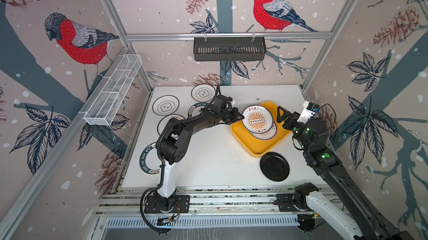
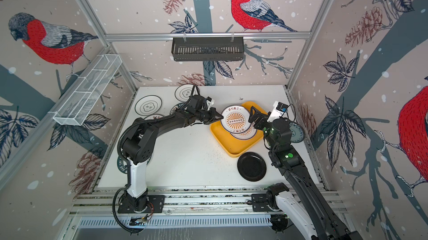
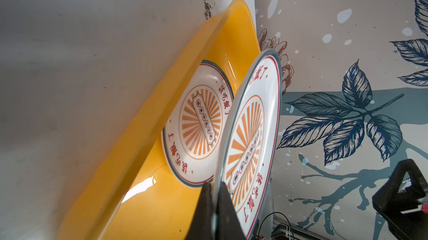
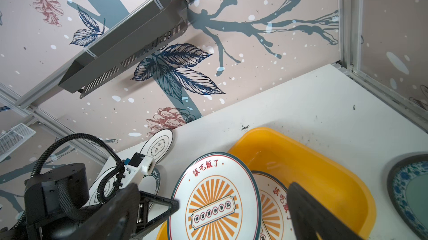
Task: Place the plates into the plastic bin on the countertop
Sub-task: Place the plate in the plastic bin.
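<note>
In both top views the left hand [image 1: 240,117] [image 2: 221,117] is clenched on the left rim of a white sunburst plate [image 1: 256,119] [image 2: 235,119], right of the frame's centre. The left wrist view shows the two fingers [image 3: 208,213] pinching that rim, one on each face of the plate [image 3: 252,134]. The plate is tilted and hangs over the yellow plastic bin [image 1: 259,150] [image 2: 234,150], clear of its floor.

A second sunburst plate [image 1: 266,134] [image 3: 196,123] lies flat inside the bin, partly covered by the held one in the top views.

The right hand [image 1: 280,116] [image 2: 253,117] has its jaws spread wide and grasps nothing. It is well above the held plate and does not touch it.

A plain black plate [image 1: 274,166] [image 2: 251,166] lies on the white surface [image 1: 208,157] just below the bin's lower corner. A blue-green patterned plate [image 2: 297,133] [image 4: 410,192] lies right of the bin, mostly behind the right arm.

In the upper left of the surface lie two flower-outline plates [image 1: 165,105] [image 1: 203,93]. A lettered-rim plate [image 1: 193,109] lies near them, partly under the left arm, and another lettered-rim plate [image 1: 147,161] is at the surface's left edge.

A black slotted basket [image 1: 229,48] hangs on the back wall and a white wire rack [image 1: 113,90] on the left wall.
</note>
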Robot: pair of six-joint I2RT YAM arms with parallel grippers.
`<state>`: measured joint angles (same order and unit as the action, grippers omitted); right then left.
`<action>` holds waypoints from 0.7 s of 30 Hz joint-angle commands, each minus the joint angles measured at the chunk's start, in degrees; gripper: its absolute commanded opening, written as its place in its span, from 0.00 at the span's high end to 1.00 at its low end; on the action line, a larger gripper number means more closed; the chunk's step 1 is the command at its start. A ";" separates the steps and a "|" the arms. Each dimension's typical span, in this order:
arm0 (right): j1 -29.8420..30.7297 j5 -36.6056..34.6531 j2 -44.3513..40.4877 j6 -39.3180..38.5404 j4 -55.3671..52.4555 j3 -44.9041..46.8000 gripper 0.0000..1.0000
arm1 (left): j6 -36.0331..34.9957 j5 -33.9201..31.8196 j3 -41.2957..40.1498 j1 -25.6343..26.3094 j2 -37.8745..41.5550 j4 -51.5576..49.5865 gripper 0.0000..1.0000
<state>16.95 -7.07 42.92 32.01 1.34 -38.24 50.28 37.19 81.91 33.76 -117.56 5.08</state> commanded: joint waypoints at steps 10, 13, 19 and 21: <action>0.01 -2.33 -1.62 0.76 -1.80 1.32 0.00 | -0.76 -2.38 7.82 3.46 -6.88 -1.97 1.00; -0.01 -2.45 -1.43 0.43 -1.56 1.54 0.00 | -1.15 -4.11 8.41 3.72 -7.46 -2.92 1.00; 0.01 -2.17 -1.24 0.20 -1.08 2.07 0.00 | -1.06 -5.43 10.65 4.38 -9.34 -4.92 1.00; -0.07 -2.16 -1.13 0.14 -0.64 2.36 0.00 | -0.87 -5.75 11.37 4.56 -10.07 -5.31 1.00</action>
<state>16.93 -8.99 41.67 32.82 -0.95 -36.12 49.58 31.73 92.07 38.00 -127.02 -0.69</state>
